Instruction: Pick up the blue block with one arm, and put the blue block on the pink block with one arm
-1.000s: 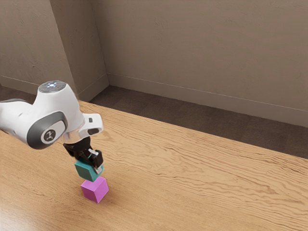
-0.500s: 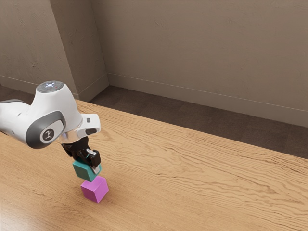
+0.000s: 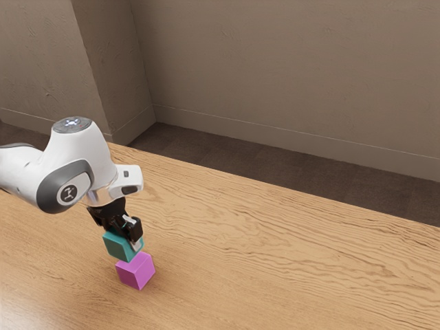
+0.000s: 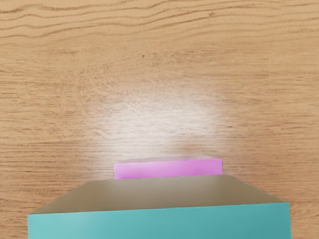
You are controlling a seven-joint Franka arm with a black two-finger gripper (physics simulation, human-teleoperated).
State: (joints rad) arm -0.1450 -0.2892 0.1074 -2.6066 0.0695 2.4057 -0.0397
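Note:
My black gripper is shut on a teal-blue block, which hangs tilted just above the pink block. The pink block rests on the wooden table, a little toward the exterior view's right of the held block. In the wrist view the teal-blue block looms large under my hand, and a strip of the pink block peeks out beyond its far edge. From the exterior view I cannot tell whether the two blocks touch.
The wooden table stretches wide toward the exterior view's right. Beyond its far edge lie a dark floor and beige walls. My white arm comes in from the exterior view's left.
My hand has drifted slightly toward the exterior view's left with the teal-blue block and sunk a touch. The pink block has stayed put.

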